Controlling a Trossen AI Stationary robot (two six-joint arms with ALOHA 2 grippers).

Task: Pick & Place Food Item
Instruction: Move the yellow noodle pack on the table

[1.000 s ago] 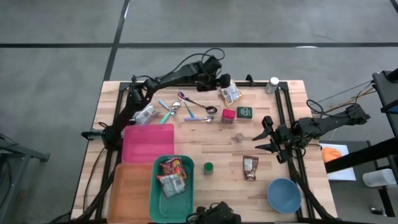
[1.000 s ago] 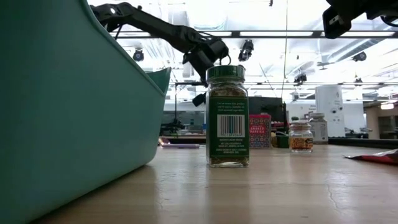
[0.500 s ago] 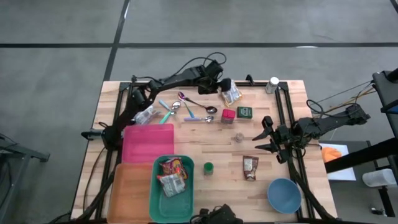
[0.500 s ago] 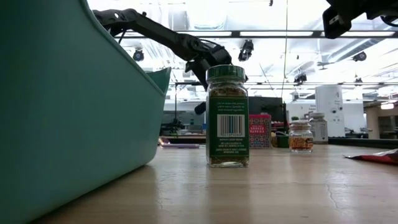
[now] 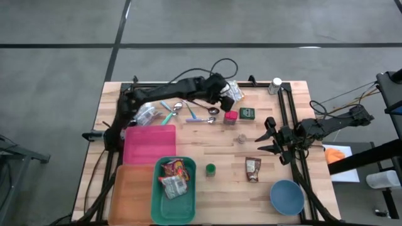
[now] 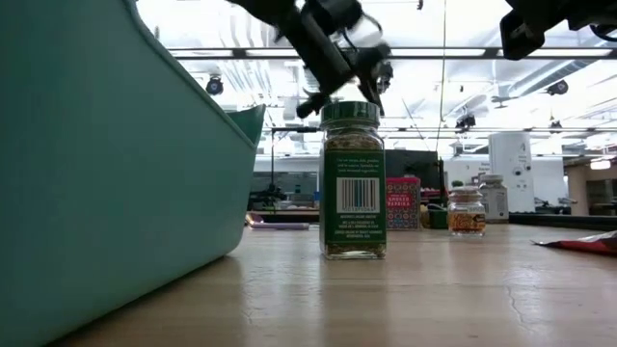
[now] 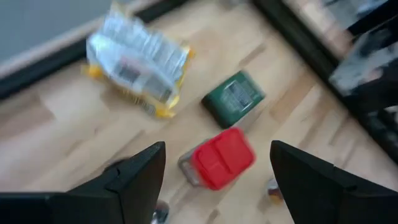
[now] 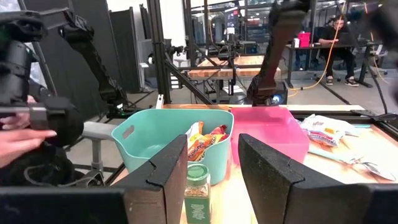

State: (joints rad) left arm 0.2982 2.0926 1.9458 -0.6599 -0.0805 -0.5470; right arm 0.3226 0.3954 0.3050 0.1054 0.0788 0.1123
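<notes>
From above, the left gripper [image 5: 221, 90] is seen at the far side of the tabletop [image 5: 220, 147], just beside a clear snack packet [image 5: 233, 93] and near the red-lidded jar [image 5: 230, 116] and green tin [image 5: 247, 113]; the right gripper [image 5: 271, 135] is parked at the right edge; the teal bin [image 5: 155, 199] already holds wrapped snacks.

At tabletop level, a green-capped spice jar [image 6: 352, 180] stands upright close to the teal bin's wall, and the left arm is seen blurred above it.

Through the left wrist camera, the fingers [image 7: 134, 177] are spread wide with nothing between them; the snack packet [image 7: 138, 58] lies beyond them, untouched, while the red-lidded jar [image 7: 217, 157] sits nearer their gap.

Through the right wrist camera, the fingers [image 8: 273, 168] are set narrowly apart and empty.

It is judged that a descent made now could close on the jar instead of the packet, or knock it over; the slippery film could also slide out of a shallow pinch.
</notes>
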